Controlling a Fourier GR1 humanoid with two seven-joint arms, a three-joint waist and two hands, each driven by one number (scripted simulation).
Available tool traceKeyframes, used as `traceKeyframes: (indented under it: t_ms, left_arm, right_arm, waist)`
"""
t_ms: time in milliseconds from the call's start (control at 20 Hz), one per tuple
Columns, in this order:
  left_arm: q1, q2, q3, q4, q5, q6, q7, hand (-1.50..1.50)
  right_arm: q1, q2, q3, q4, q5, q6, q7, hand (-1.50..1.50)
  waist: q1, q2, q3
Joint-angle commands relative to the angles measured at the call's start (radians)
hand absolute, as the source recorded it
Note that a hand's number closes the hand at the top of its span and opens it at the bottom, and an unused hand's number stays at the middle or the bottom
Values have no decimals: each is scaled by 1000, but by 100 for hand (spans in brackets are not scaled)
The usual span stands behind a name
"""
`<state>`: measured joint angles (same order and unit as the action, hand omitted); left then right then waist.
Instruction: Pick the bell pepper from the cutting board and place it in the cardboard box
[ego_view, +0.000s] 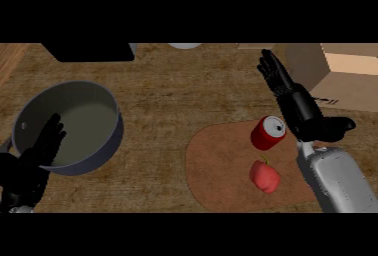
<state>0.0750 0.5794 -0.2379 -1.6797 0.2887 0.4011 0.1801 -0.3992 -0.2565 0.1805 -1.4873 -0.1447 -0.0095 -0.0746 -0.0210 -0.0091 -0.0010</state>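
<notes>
Plainly the pepper (265, 177) is not yet picked: it lies on the round board (221, 170), toward the near right side, with its small stem pointing up-view, and nothing touches it. A red can (268, 132) stands just beyond it on the same board, close enough to get knocked. The right hand (277, 75) is stretched out flat with straight fingers, holding nothing, well past the pepper and near the open box (347, 75) at the far right corner; its forearm runs alongside the board's right edge. The left hand (37, 155) rests open at the lower left, over the near rim of the grey pot (70, 127), and has no part in this. To do the pick well, I judge the right hand should draw back toward the robot until the palm is above the pepper, then come down from the near right side, so the fingers close round the body of the pepper and not the stem, and stay clear of the can. Once lifted, it should be carried high enough to pass over the can and the box's near wall before release.
</notes>
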Motion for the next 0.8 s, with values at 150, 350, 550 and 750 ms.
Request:
traceKeyframes:
  t_ms: [150,350,550,750]
  left_arm:
    - [-67,49,-17,-30,-70,-77,-115,0]
    - [-93,79,-18,-65,-71,-118,-135,0]
    - [-116,85,-17,-59,-68,-160,-183,0]
    - [-128,91,-32,-46,-75,-197,-203,0]
  right_arm:
    - [-25,-147,-75,-198,256,-256,177,-150]
    - [70,-349,-113,-162,468,-285,321,-150]
    - [174,-424,-77,-381,597,-278,442,-150]
    - [251,-505,22,-560,748,-177,579,-150]
  waist:
    - [-104,-35,-10]
    - [-198,-47,-18]
    - [-157,-33,-10]
    - [-117,-23,-10]
